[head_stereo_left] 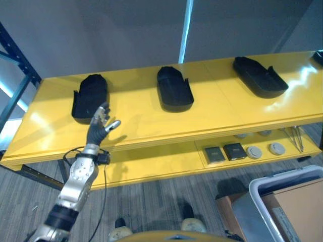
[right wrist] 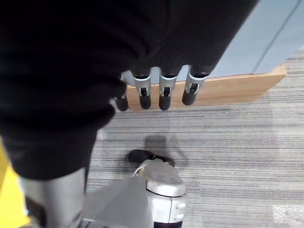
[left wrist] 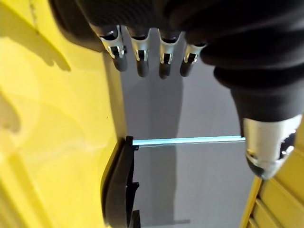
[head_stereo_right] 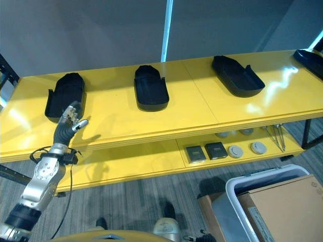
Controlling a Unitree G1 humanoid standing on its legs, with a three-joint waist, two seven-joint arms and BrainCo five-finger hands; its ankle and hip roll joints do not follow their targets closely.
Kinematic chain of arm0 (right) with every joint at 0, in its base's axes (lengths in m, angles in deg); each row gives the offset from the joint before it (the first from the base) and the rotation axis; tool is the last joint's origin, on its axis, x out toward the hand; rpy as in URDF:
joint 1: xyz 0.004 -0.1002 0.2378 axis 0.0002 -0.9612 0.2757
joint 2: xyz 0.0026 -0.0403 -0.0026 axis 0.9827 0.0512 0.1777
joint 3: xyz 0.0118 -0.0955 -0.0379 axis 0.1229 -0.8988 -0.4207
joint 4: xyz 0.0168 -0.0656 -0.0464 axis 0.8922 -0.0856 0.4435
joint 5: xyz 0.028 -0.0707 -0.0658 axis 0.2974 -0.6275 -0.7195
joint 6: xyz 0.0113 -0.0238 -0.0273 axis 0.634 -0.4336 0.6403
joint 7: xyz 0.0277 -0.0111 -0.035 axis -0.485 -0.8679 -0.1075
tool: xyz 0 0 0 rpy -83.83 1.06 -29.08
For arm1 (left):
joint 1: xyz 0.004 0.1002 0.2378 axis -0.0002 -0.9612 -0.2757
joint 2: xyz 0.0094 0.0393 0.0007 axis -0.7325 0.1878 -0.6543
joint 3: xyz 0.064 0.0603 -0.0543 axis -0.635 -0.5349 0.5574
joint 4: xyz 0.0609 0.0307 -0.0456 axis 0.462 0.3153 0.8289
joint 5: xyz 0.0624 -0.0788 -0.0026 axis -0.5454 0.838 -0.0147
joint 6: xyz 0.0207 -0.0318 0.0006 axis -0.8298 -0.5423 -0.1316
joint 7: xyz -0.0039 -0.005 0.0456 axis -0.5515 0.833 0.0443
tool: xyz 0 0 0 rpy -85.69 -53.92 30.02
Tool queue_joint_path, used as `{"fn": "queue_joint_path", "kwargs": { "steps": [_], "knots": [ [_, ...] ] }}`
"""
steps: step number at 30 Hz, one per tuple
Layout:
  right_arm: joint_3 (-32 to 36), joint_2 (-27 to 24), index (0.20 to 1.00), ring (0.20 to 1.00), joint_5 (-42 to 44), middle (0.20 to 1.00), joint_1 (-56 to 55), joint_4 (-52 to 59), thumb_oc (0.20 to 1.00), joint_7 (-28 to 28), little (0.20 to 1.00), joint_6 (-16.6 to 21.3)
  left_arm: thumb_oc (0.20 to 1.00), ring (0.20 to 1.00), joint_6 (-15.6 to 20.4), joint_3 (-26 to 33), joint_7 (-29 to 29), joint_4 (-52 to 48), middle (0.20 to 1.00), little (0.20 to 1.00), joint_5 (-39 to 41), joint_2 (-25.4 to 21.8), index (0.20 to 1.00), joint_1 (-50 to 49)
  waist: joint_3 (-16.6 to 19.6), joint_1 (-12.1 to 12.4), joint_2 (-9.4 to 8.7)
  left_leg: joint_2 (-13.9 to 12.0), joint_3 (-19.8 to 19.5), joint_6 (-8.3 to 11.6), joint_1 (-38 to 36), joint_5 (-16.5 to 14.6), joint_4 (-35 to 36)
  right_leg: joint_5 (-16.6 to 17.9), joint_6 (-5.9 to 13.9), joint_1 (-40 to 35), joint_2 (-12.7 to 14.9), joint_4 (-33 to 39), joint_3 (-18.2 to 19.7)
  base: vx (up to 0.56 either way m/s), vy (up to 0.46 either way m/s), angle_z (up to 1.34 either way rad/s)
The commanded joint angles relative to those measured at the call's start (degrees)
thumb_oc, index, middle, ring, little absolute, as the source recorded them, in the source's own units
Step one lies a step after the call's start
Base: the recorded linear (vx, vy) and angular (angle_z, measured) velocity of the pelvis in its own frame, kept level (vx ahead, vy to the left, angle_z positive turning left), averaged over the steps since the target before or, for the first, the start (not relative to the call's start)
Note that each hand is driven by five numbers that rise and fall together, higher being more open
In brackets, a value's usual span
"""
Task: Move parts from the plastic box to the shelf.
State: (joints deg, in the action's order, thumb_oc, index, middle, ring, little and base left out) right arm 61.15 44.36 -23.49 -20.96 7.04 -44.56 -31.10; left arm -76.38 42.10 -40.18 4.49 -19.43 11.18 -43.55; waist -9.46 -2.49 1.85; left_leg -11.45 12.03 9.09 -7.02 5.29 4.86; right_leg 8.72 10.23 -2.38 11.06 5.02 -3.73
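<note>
Four black parts [head_stereo_left: 174,88] lie spaced along the yellow shelf [head_stereo_left: 217,113] across the upper frame; the grey plastic box [head_stereo_left: 262,189] sits lower right.

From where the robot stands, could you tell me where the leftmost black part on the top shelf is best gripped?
Judging by its pose, grip the leftmost black part at its near end, where the raised side walls face the open left hand just in front of it, coming over the shelf edge.

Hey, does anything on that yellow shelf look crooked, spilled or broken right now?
Nothing looks spilled or broken. The rightmost black plastic tray lies angled, unlike the second one from the left. The left robot hand is open and empty above the yellow shelf top.
</note>
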Motion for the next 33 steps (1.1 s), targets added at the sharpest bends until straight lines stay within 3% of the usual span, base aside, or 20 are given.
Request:
{"fn": "queue_joint_path", "kwargs": {
  "steps": [1,3,7,11,14,17,19,22,23,25,33],
  "knots": [
    [0.4,0.9,1.0,1.0,0.4,1.0,1.8,-1.4,1.0,1.7,1.0,-0.6,1.0,1.0,-4.4,0.0,-5.2,2.9,1.0,1.0,8.4,-1.6,1.0,-3.1,-0.5,1.2,-1.15,-1.0,-1.5,-3.29,4.4,-3.1,-5.4,-3.9,0.82,-2.2,3.5,-3.2,-3.9,-0.06,-0.028,0.11],
    [0.5,0.9,1.0,1.0,0.6,1.0,1.6,-1.3,1.0,1.6,1.0,-0.8,1.0,1.0,-5.9,0.2,-5.8,4.0,1.0,1.0,9.4,-1.7,1.0,-4.9,-0.2,1.6,-1.07,-0.9,-1.7,-3.29,4.5,-3.0,-5.0,-3.8,0.84,-2.1,3.4,-2.9,-4.2,-0.04,-0.012,0.13],
    [0.2,0.5,1.0,1.0,1.4,1.0,2.4,-2.0,1.0,1.7,1.0,-1.0,1.0,1.0,-1.8,-0.1,-12.9,11.3,1.0,1.0,4.9,-3.1,1.0,-9.2,0.2,2.7,-0.76,-1.0,-2.1,-3.2,4.7,-2.4,-4.6,-3.7,0.76,-1.9,3.3,-2.9,-4.8,-0.05,0.001,0.14],
    [-0.4,-0.3,1.0,1.0,1.5,1.0,3.1,-1.6,1.0,1.5,1.0,-1.6,1.0,1.0,-1.2,0.2,-16.9,17.3,1.0,1.0,5.2,-4.0,1.0,-11.0,0.5,3.1,-0.37,-1.0,-2.2,-3.23,4.5,-2.1,-4.1,-3.6,0.68,-1.9,3.3,-2.8,-5.2,-0.03,0.024,0.04],
    [-0.8,-0.8,1.0,1.0,1.1,1.0,3.4,-1.9,1.0,1.3,1.0,-1.4,1.0,1.0,-0.7,0.0,-16.9,23.1,1.0,1.0,4.0,-3.0,1.0,-11.7,0.8,3.2,-0.32,-1.0,-2.2,-3.3,4.4,-2.0,-3.8,-3.6,0.49,-1.8,3.2,-2.8,-5.2,-0.01,0.017,0.08],
    [-1.0,-0.6,1.0,1.0,1.4,1.0,4.2,-3.6,1.0,1.0,1.0,-0.5,1.0,1.0,3.9,0.9,-14.0,36.9,1.0,1.0,-1.7,0.4,1.0,-12.7,1.1,3.6,-0.62,-0.8,-2.7,-3.31,4.4,-1.9,-3.7,-3.7,0.35,-1.6,3.1,-2.9,-5.4,-0.01,0.005,0.05],
    [-0.9,-0.3,1.0,1.0,1.3,1.0,4.4,-4.3,1.0,0.9,1.0,-0.2,1.0,1.0,3.1,1.6,-14.4,41.4,1.0,1.0,-2.2,2.0,1.0,-12.8,1.2,3.7,-0.76,-0.8,-2.9,-3.31,4.4,-1.9,-3.6,-3.7,0.34,-1.5,3.1,-2.9,-5.3,0.0,0.0,0.0],
    [-0.4,0.9,1.0,1.0,1.2,1.0,5.0,-7.1,1.0,1.0,1.0,1.0,1.0,1.0,3.6,4.7,-12.2,58.3,1.0,1.0,-4.7,6.8,1.0,-11.0,1.6,3.5,-1.05,-0.6,-3.3,-3.45,4.3,-1.9,-3.5,-3.8,0.2,-1.6,3.0,-2.9,-5.1,0.0,0.0,0.0],
    [-0.4,0.9,1.0,1.0,1.2,1.0,5.1,-7.2,1.0,1.0,1.0,1.1,1.0,1.0,3.8,4.8,-12.1,59.0,1.0,1.0,-4.9,7.0,1.0,-10.8,1.6,3.5,-1.06,-0.6,-3.3,-3.46,4.3,-1.9,-3.5,-3.9,0.2,-1.6,3.1,-3.0,-5.1,0.03,0.001,-0.03],
    [-0.7,2.4,1.0,1.0,0.4,1.0,6.1,-10.1,1.0,1.5,1.0,1.3,1.0,1.0,2.7,7.8,-9.0,70.1,1.0,1.0,-1.7,9.6,1.0,-7.2,2.2,2.6,-1.84,-0.6,-3.1,-3.45,3.7,-2.1,-3.3,-4.2,0.13,-1.8,2.9,-3.0,-4.3,0.07,-0.008,0.02],
    [-1.0,4.4,1.0,1.0,1.9,1.0,6.7,-12.6,1.0,2.5,1.0,0.3,1.0,1.0,3.0,6.6,-6.8,71.6,1.0,1.0,-4.4,12.1,1.0,-2.9,2.3,1.6,-2.83,-0.9,-2.3,-3.45,3.2,-2.9,-3.7,-4.4,0.08,-1.9,2.7,-3.1,-3.0,0.02,-0.016,-0.11]
  ]
}}
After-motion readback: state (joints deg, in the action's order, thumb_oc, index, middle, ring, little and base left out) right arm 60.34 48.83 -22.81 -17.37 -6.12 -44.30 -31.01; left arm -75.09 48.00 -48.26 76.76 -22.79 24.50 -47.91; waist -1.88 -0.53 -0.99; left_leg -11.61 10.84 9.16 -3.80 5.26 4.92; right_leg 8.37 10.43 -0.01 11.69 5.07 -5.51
